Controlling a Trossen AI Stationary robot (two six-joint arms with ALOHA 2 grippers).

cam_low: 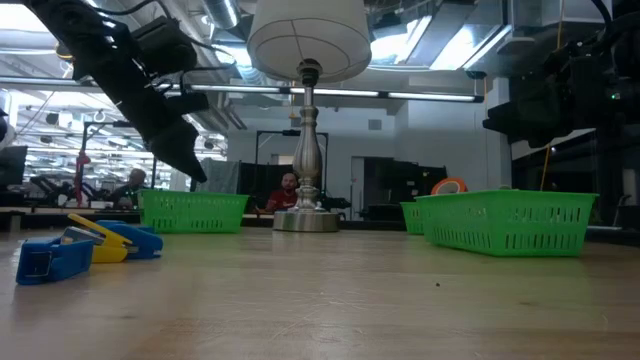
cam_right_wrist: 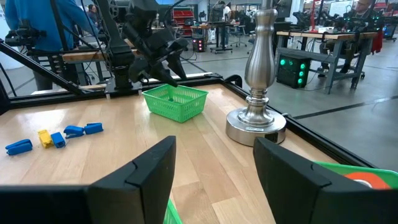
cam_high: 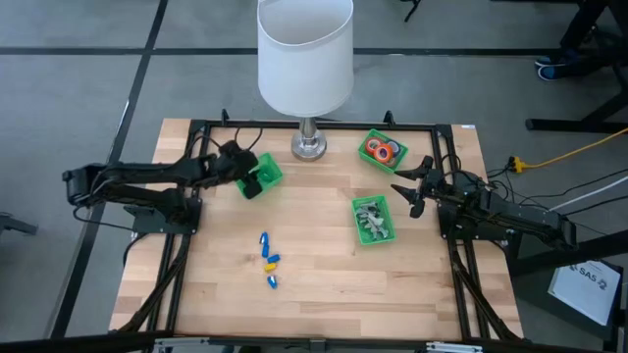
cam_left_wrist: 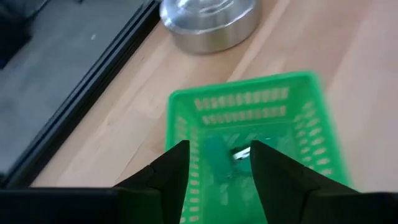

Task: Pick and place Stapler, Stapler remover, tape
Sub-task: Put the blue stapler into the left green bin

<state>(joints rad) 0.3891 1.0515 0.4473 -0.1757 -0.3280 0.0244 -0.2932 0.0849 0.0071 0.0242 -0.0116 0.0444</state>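
Observation:
My left gripper [cam_left_wrist: 219, 146] hangs open over a small green bin [cam_high: 267, 169] at the table's far left, tipped down into it. In the gap between its fingers I see a small green piece with a shiny part [cam_left_wrist: 231, 155] down in the bin; I cannot tell what it is. Several blue and yellow staplers [cam_high: 268, 260] lie loose on the wood near the middle. Tape rolls [cam_high: 381, 150] sit in a far right bin. Silvery stapler removers [cam_high: 371, 218] fill the bin nearer the front. My right gripper [cam_high: 410, 186] waits open at the right edge, level, with nothing between its fingers.
A table lamp with a white shade [cam_high: 306, 54] stands on a metal base [cam_high: 308, 147] at the far middle, between the left bin and the tape bin. A black frame rail [cam_high: 324, 125] runs around the tabletop. Bare wood lies in front of the staplers.

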